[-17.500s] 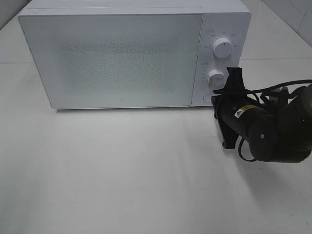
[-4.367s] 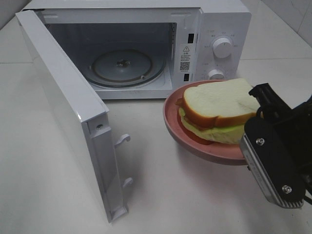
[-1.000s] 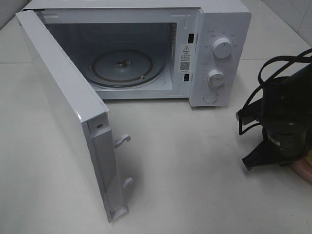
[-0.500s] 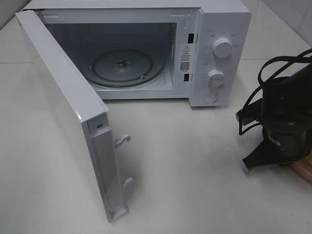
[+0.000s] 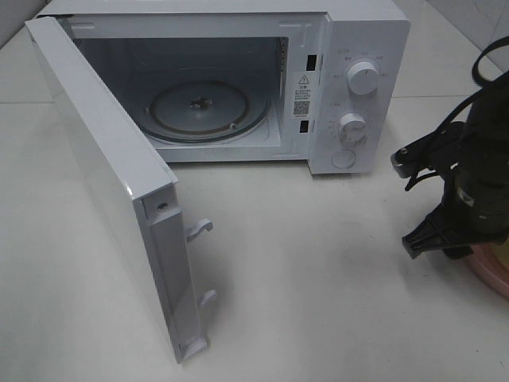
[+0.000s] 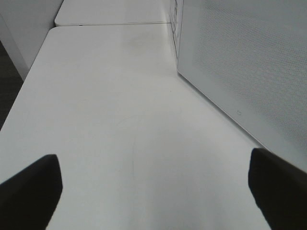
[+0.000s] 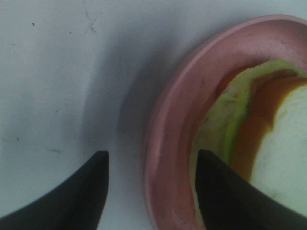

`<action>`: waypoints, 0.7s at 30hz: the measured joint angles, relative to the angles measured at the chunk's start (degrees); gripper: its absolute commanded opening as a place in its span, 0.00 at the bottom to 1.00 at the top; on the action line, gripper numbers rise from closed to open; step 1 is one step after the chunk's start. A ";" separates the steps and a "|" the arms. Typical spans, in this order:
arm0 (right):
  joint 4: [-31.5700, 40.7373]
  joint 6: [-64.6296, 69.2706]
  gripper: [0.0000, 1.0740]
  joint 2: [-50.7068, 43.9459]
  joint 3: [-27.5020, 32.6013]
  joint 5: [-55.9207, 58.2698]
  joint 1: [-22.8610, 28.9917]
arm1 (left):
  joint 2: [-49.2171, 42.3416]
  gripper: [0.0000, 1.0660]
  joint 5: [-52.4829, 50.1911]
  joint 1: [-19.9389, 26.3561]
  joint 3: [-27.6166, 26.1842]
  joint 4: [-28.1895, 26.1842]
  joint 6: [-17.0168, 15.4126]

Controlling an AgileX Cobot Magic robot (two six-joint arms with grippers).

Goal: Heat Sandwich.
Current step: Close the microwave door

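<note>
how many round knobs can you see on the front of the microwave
2. The upper knob sits near the top of the control panel, right of the open cavity. The lower knob sits below it. Under that is a flat round button, not a knob. None appear hidden.

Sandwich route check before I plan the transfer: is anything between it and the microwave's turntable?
Nothing visible blocks it. The white microwave's door stands swung wide, its round glass turntable is bare, and the white tabletop toward the pink round plate holding the white-bread sandwich shows no objects.
</note>
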 measured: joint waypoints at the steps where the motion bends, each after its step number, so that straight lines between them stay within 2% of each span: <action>1: 0.00 0.00 0.58 0.00 0.00 0.00 0.00 | 0.00 0.97 0.00 0.00 0.00 0.00 0.00; 4: 5.16 -6.59 0.69 -5.79 0.00 2.06 0.00 | 0.00 0.97 0.00 0.00 0.00 0.00 0.00; 8: 10.20 -12.26 0.75 -11.75 0.00 4.70 0.00 | 0.00 0.97 0.00 0.00 0.00 0.00 0.00; 16: 16.16 -17.30 0.73 -23.78 0.00 11.69 0.00 | 0.00 0.97 0.00 0.00 0.00 0.00 0.00; 21: 20.17 -21.26 0.72 -35.12 0.00 17.36 0.00 | 0.00 0.97 0.00 0.00 0.00 0.00 0.00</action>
